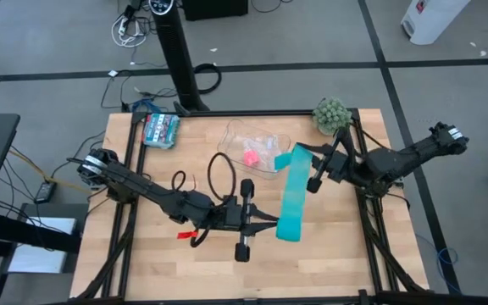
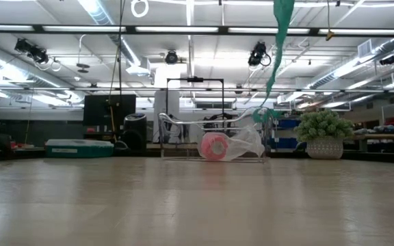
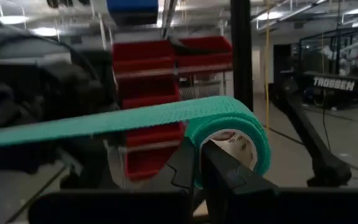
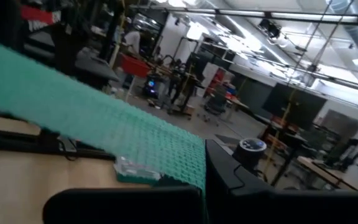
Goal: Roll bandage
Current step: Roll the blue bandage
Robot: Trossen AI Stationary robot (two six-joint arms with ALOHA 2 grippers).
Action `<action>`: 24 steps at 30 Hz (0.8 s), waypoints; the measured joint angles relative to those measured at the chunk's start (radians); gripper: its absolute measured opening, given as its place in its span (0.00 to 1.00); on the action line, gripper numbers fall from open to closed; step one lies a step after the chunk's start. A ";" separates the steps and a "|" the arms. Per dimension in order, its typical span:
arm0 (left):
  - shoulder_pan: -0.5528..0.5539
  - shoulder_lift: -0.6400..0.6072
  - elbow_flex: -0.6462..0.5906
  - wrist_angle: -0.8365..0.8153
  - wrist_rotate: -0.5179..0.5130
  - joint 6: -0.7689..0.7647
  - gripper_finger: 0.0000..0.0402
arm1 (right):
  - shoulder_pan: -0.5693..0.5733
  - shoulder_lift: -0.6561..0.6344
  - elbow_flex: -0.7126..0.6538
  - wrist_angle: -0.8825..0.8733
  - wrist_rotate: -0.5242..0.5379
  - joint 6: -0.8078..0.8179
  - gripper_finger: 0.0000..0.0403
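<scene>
Both grippers, left (image 1: 265, 222) & right (image 1: 305, 161), are clamping the bandage (image 1: 293, 196) taut, above the wooden table (image 1: 337, 254); pink roll (image 1: 250, 158) in clear bag (image 1: 259, 144) is lying nearby.

Two dark jointed arms w/ black claws (red clip, looped black cables on left).

Both arms reach toward the table's middle, the left gripper (image 1: 271, 225) clamped nearer than the right gripper (image 1: 305, 173), also clamped.

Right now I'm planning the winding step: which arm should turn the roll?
Left: the left gripper already grips the bandage at its rolled end, while the right gripper only holds the loose end taut.
</scene>
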 joint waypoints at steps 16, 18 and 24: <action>0.007 0.034 0.000 -0.031 0.010 -0.029 0.06 | -0.245 0.082 0.001 0.084 -0.292 0.080 0.00; 0.014 0.047 0.000 -0.030 0.014 -0.042 0.06 | -0.270 0.084 0.018 0.074 -0.345 0.083 0.00; 0.044 0.089 0.000 -0.048 0.001 -0.068 0.06 | -0.279 0.108 0.089 -0.010 -0.383 0.078 0.00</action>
